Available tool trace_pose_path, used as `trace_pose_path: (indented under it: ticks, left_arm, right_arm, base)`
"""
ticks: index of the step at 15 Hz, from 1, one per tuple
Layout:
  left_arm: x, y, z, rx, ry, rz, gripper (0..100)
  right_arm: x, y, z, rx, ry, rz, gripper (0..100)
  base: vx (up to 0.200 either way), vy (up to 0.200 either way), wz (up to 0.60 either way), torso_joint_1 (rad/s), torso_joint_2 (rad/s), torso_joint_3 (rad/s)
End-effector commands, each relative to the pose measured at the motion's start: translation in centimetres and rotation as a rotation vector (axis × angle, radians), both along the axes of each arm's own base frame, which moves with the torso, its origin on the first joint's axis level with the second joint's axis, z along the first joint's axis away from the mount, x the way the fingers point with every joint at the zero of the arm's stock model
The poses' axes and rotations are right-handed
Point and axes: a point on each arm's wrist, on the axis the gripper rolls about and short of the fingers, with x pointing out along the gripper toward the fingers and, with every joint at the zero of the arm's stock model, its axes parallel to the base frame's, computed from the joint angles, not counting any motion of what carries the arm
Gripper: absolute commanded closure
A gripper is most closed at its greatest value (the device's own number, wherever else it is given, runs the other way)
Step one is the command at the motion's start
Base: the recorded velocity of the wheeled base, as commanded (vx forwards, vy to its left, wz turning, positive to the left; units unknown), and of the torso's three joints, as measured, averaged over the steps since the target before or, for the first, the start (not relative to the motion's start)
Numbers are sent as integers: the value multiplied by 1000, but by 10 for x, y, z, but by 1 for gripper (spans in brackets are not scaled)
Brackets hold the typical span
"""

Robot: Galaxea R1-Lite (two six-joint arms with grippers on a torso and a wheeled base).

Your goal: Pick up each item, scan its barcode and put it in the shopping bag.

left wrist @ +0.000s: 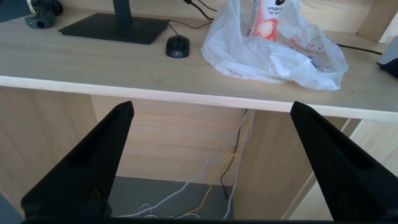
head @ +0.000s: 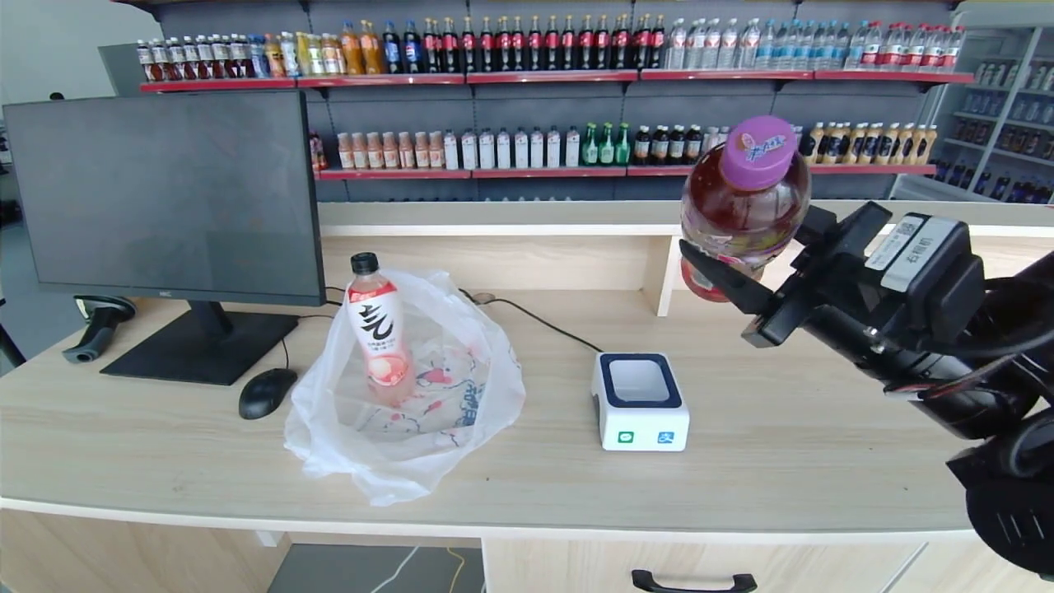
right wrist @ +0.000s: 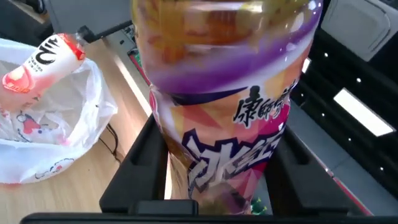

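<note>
The right gripper [head: 716,276] clamped a purple-capped drink bottle [head: 745,206] aloft, right of the barcode scanner [head: 640,399], apparently ready for scanning; the left gripper [left wrist: 212,107] hung open in front of the counter [head: 782,445] edge, near the shopping bag [head: 486,371].

Your purple-capped tea bottle [head: 745,198] sits tilted in the right gripper [head: 741,251]; the black-capped pink bottle [head: 377,333] stands in the open white shopping bag [head: 487,389], near the barcode scanner [head: 640,401].

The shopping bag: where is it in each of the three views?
Head view: shopping bag between mouse and scanner, on the counter.
Left wrist view: shopping bag beside the mouse.
Right wrist view: shopping bag beyond the held bottle.
Shared landmark: the pink bottle inside it.
</note>
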Motion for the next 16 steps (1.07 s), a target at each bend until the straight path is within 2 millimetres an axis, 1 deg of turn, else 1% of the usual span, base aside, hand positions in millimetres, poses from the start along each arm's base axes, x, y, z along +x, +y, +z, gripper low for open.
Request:
trace_pose_path:
  ticks: [1,3,4,5,6,7,8,9,11,12,16]
  left_arm:
    - [0,0,0,-1,-1,1,0]
    - [0,0,0,-2,-1,1,0]
    - [0,0,0,-2,1,1,0]
    - [0,0,0,-2,-1,1,0]
    - [0,0,0,-1,1,1,0]
    - [0,0,0,-1,1,1,0]
    - [0,0,0,-1,1,1,0]
    - [0,0,0,-1,-1,1,0]
    - [0,0,0,-1,-1,1,0]
    - [0,0,0,-1,-1,1,0]
    - [0,0,0,-2,-1,1,0]
  right_arm:
    - [-25,-4,4,96,73,-10,100]
    - [-30,-10,0,252,220,-44,100]
    - [-30,-11,0,300,251,-56,100]
    - [-28,-12,-7,413,353,-87,100]
    - [-28,-13,-12,457,399,-106,100]
    - [-26,-12,-13,476,412,-115,100]
    - [-21,-11,-17,511,448,-125,100]
    - [-21,-11,-24,525,486,-129,100]
    - [-21,-11,-29,515,506,-140,100]
    - [-23,-11,-41,491,552,-154,100]
    - [-22,-11,-44,504,573,-152,100]
  base:
    - [0,0,0,0,0,0]
    - [0,0,0,0,0,0]
    - [0,0,0,0,0,0]
    - [0,0,0,0,0,0]
    - [0,0,0,0,0,0]
    - [0,0,0,0,0,0]
    - [0,0,0,0,0,0]
    - [0,0,0,0,0,0]
    - [0,0,0,0,0,0]
    - [0,0,0,0,0,0]
    - [0,0,0,0,0,0]
